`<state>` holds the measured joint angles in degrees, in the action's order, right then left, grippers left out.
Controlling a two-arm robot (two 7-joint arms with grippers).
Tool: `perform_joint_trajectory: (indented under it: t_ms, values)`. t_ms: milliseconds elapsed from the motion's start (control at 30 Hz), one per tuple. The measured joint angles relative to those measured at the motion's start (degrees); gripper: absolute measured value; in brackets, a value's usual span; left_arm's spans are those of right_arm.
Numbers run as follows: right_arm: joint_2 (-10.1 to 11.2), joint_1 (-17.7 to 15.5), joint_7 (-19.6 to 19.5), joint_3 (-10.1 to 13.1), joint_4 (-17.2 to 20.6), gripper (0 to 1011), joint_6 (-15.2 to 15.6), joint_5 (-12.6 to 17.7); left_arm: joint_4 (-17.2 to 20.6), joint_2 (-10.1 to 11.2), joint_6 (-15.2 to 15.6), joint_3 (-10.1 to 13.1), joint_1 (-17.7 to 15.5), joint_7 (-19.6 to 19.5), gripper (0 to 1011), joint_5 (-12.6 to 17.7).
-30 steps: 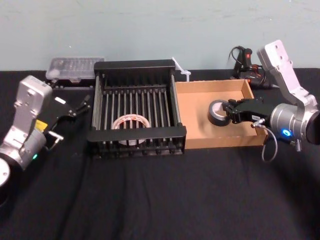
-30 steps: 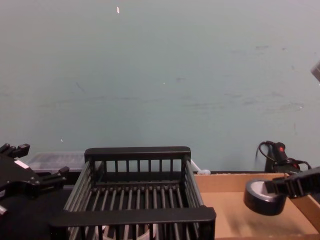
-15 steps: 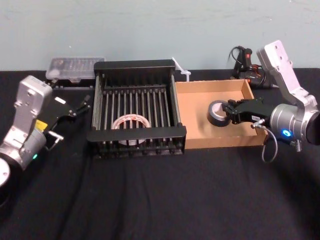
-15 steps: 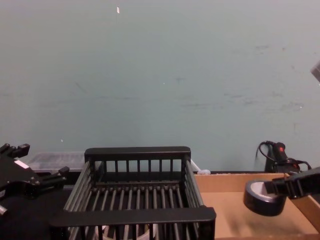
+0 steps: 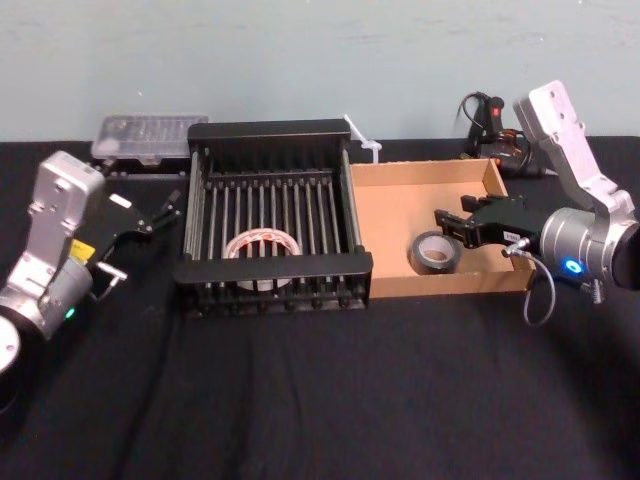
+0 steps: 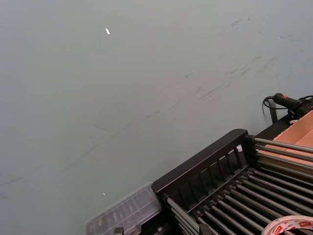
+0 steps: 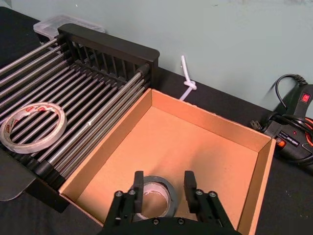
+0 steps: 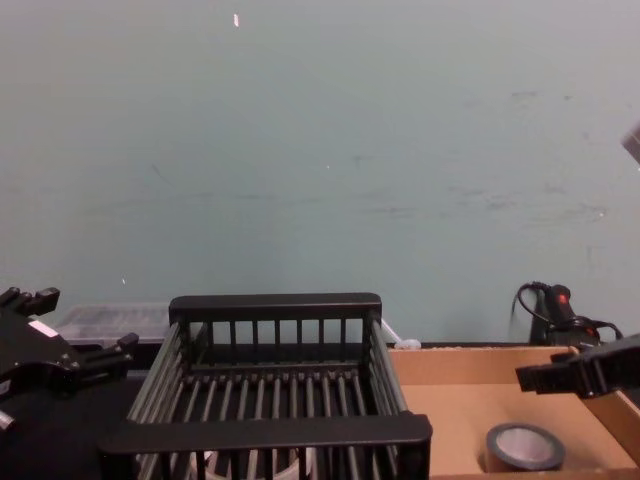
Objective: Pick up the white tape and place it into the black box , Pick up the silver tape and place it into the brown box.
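1. The right gripper [image 7: 161, 185] hangs over the brown box [image 5: 392, 205], fingers [image 7: 139, 182] apart, gripping nothing.
2. The silver tape [image 5: 432, 252] lies flat on the box floor just below the fingertips.
3. The white tape [image 5: 262, 246] lies in the black box [image 5: 270, 268].
4. The left gripper [image 5: 165, 207] sits beside that box, fingers spread.

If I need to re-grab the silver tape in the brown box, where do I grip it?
The silver tape lies flat on the floor of the brown box, hole up. Come straight down and pinch the ring wall, one jaw in the core, one outside.
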<state>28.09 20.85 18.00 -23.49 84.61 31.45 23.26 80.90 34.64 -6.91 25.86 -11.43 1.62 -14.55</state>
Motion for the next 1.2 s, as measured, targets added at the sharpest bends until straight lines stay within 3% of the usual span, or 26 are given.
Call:
perform_joint_trajectory:
  t_ms: [433,600,700,933,1200]
  values:
    - [0.0,0.0,0.0,0.0,0.0,891,0.0,0.0,0.0,0.0,0.0,0.0,0.0,0.0,1001,0.0]
    - [0.0,-0.2,0.0,0.1,0.0,999,-0.2,-0.1,0.0,0.0,0.0,0.0,0.0,0.0,1001,0.0]
    - [0.0,-0.9,-0.5,0.6,0.4,1002,-1.0,-0.8,0.0,0.0,0.0,0.0,0.0,0.0,1001,0.0]
    - [-0.3,-4.3,-5.0,2.8,3.0,1002,-6.3,-4.0,0.0,0.0,0.0,0.0,0.0,0.0,1001,0.0]
    - [-0.9,-10.2,-11.1,4.9,5.4,1002,-18.4,-9.6,0.0,0.0,0.0,0.0,0.0,0.0,1001,0.0]
